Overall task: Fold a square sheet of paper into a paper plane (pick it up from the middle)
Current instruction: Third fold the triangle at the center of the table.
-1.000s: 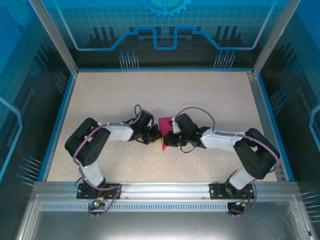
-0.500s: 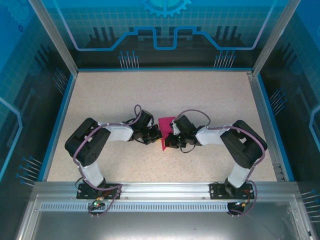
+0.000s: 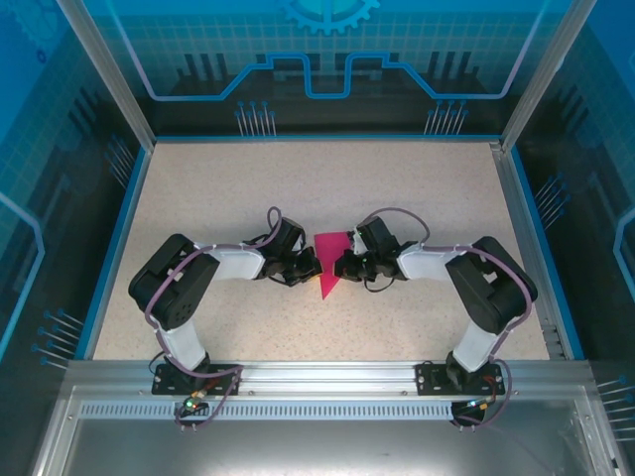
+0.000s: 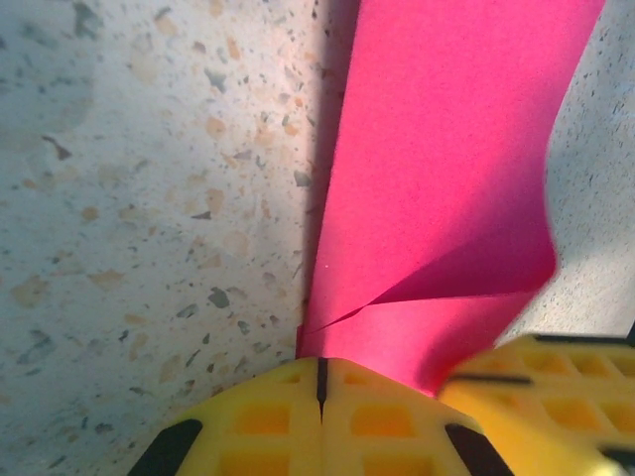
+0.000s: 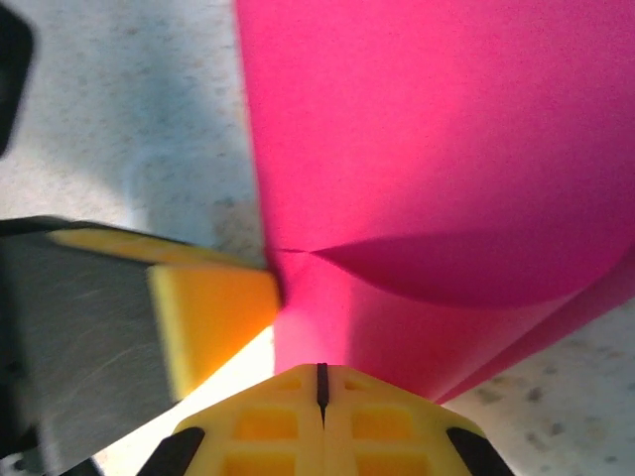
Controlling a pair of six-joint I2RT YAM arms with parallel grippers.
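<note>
Paper sheet [image 3: 329,260] partly behind closed jaws

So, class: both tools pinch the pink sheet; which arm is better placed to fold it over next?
Probably the right. The right tool is shut on the bowed part of the square sheet of paper, while the left tool pinches its edge, suited to anchoring.

Centre: paper [image 3: 329,260] pinched between left pincer [image 3: 315,269] and right pincer [image 3: 340,267]; both arms bar the middle.
Far half: bare surface [image 3: 317,178], free passage.
Sides: blue rim [image 3: 117,238] closes it in.
</note>
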